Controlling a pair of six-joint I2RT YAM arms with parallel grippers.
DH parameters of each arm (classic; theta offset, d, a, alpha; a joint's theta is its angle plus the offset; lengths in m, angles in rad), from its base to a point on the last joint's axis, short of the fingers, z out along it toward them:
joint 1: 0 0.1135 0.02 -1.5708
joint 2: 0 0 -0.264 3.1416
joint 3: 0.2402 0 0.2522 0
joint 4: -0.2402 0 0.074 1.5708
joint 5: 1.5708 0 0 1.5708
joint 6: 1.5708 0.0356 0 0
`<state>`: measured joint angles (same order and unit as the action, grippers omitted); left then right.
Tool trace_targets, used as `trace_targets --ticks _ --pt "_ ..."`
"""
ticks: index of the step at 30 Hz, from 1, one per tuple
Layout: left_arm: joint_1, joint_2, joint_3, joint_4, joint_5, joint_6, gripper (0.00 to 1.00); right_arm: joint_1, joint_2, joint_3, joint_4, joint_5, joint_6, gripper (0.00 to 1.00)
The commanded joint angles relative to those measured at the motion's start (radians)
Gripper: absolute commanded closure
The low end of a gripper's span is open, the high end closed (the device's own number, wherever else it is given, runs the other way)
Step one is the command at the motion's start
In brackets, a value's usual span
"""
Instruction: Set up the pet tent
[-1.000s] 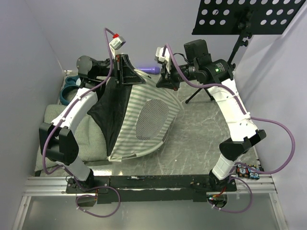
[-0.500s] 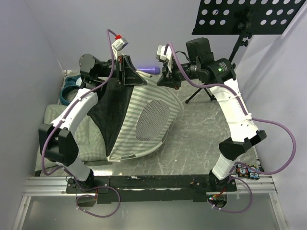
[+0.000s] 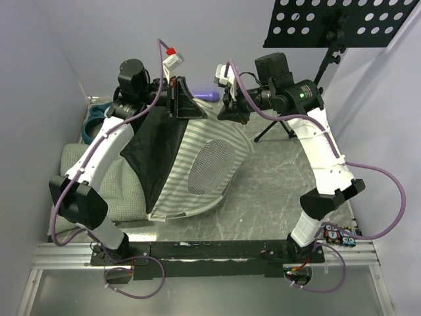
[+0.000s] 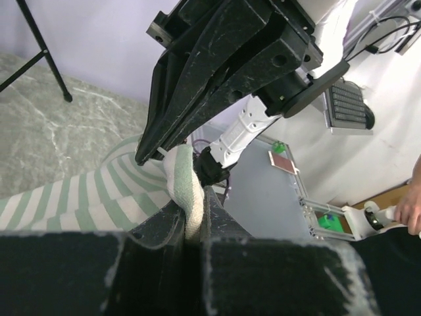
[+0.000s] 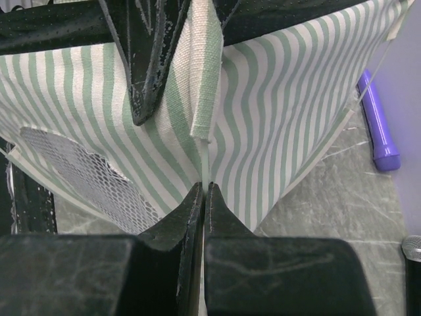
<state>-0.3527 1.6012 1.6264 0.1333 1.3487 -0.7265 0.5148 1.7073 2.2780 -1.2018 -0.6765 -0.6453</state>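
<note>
The pet tent, green-and-white striped with a white mesh panel and black lining, is held up by its far top edge. My left gripper is shut on a folded seam of the striped fabric, pinched between its fingers. My right gripper faces it from the right, shut on a thin white pole that comes out of the fabric sleeve. In the right wrist view, the left fingers grip that sleeve just above my right gripper.
A green-checked cushion lies under the tent's left side. A purple cylinder lies behind the tent and blue rings sit at the far left. A black music stand with tripod legs stands at the back right.
My left arm has moved a little to the right, carrying the tent's top edge with it. The right gripper has stayed nearly still on the pole.
</note>
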Motion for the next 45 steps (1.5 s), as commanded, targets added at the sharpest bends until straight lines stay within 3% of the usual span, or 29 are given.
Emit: trace_targets --ticks 1,7,10,18,23,25,29,31,32,35,39,42,45 --pt "-0.028 -0.003 0.119 -0.314 -0.04 0.273 0.99 0.008 0.032 0.043 -0.077 0.032 -0.007 1.0" --pt "-0.078 0.06 0.239 -0.653 -0.135 0.556 0.99 0.01 0.046 0.078 -0.087 0.023 -0.01 1.0" --pt "-0.089 0.08 0.251 -0.741 -0.177 0.631 0.99 0.011 0.037 0.078 -0.074 0.017 -0.008 1.0" --pt "-0.089 0.094 0.227 -0.836 -0.211 0.782 0.99 0.008 -0.027 -0.026 -0.01 0.026 -0.01 1.0" --pt "-0.072 0.042 0.161 -0.733 -0.18 0.736 0.91 -0.007 -0.067 -0.133 0.01 0.04 -0.011 0.98" --pt "-0.049 0.032 0.138 -0.674 -0.146 0.661 0.88 -0.019 -0.071 -0.149 -0.002 0.035 -0.007 0.83" --pt "0.018 0.009 0.083 -0.407 -0.096 0.457 0.86 -0.064 -0.063 -0.134 -0.039 -0.023 0.028 0.44" --pt "0.043 0.006 0.089 -0.338 -0.102 0.405 0.92 -0.093 -0.084 -0.149 -0.016 -0.081 0.059 0.12" --pt "0.049 0.012 0.102 -0.315 -0.097 0.391 0.95 -0.113 -0.101 -0.167 0.013 -0.104 0.078 0.01" --pt "0.072 0.035 0.133 -0.204 -0.04 0.305 0.97 -0.169 -0.188 -0.273 0.186 -0.182 0.166 0.0" --pt "0.106 0.042 0.116 0.093 -0.01 0.075 0.97 -0.252 -0.293 -0.46 0.387 -0.193 0.295 0.0" --pt "0.123 0.06 0.128 0.254 0.009 -0.063 0.96 -0.304 -0.308 -0.552 0.424 -0.202 0.299 0.0" --pt "0.13 0.071 0.147 0.318 -0.006 -0.129 0.95 -0.338 -0.307 -0.62 0.391 -0.267 0.218 0.01"
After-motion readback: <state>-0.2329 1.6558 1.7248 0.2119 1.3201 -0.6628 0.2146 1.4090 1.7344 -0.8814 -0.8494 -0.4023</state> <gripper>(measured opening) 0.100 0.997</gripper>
